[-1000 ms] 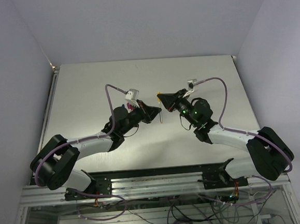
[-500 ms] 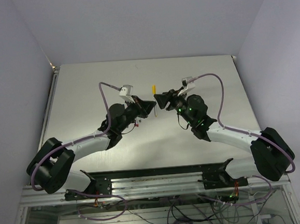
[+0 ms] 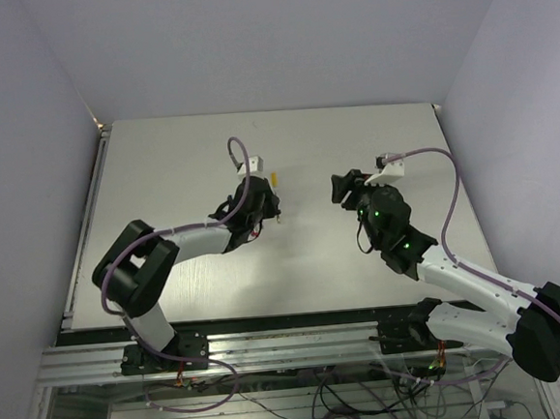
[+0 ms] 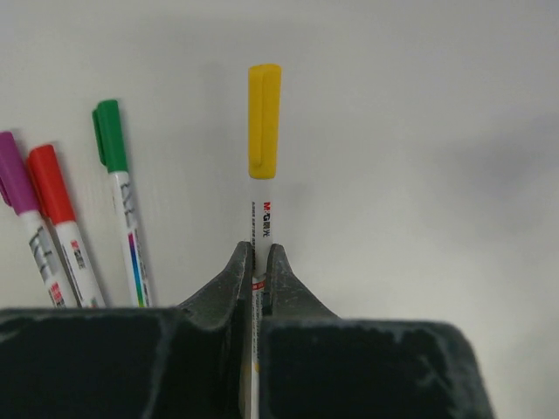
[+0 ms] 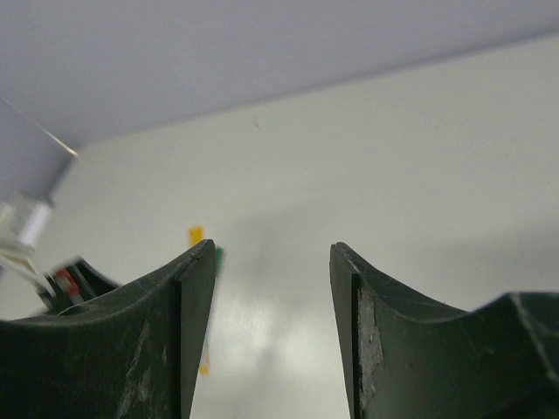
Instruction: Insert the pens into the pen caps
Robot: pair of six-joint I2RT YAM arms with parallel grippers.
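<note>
My left gripper (image 4: 258,253) is shut on a white-grey pen (image 4: 260,218) that wears a yellow cap (image 4: 264,118) on its far end. In the top view this gripper (image 3: 268,202) is left of centre, low over the table, and the yellow cap (image 3: 274,178) sticks out beyond it. Three more capped pens lie to its left: green (image 4: 110,136), red (image 4: 49,183) and purple (image 4: 13,170). My right gripper (image 5: 272,251) is open and empty. In the top view it (image 3: 340,187) is apart from the pen, to the right. No loose caps show.
The pale table (image 3: 160,161) runs to a back wall and side walls. In the right wrist view, the yellow cap (image 5: 196,234) and a green cap (image 5: 218,255) show far off past the left finger. The left arm's body covers the other pens in the top view.
The right gripper has let go of the yellow cap, opened and drawn back to the right. The left gripper has carried the capped pen leftward and down beside the other pens.
</note>
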